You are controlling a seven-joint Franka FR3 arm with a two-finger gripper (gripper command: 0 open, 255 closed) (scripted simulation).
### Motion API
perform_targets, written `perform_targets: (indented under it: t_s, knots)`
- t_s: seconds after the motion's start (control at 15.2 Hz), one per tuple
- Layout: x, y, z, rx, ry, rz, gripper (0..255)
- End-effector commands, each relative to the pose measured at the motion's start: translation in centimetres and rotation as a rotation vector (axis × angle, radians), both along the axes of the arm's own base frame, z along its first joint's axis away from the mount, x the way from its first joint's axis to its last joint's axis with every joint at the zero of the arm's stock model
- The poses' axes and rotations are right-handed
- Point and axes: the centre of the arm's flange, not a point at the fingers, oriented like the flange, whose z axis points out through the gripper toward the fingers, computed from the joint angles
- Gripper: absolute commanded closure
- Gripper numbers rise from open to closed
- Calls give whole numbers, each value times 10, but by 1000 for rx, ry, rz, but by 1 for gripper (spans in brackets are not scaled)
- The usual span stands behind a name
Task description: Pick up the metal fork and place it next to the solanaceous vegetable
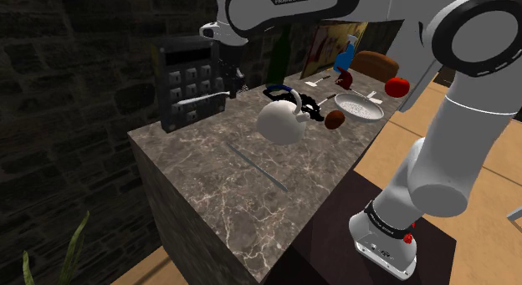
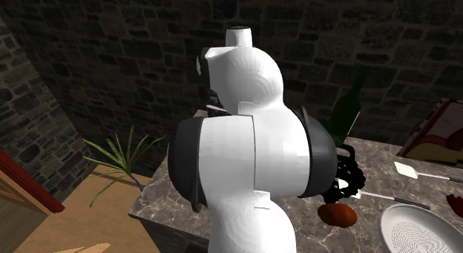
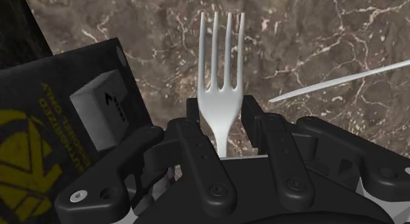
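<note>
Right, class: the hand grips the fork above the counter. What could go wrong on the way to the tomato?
The hand clasps the fork at its narrow neck, tines sticking far out; it might pivot or slip.
The white kettle and round dish stand between it and the tomato; a low path may clip them.
The black calculator sits close beside; a swing could knock it.

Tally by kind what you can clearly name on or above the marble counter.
fork: 1, clasped in the gripper
keypad box: 1
kettle: 1
perforated dish: 1
tomato: 1
brown loaf: 1
small brown lump: 1
thin grey rod: 1
Total: 8
Other clutter beyond the kettle is too unclear to count.
</note>
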Motion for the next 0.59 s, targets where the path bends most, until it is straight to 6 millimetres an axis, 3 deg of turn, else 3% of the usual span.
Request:
perform_targets:
  t_s: [0.0,0.53]
  knots:
    - [-17,-21,0,0,0,0,255]
    - [-88,-99,0,0,0,0,255]
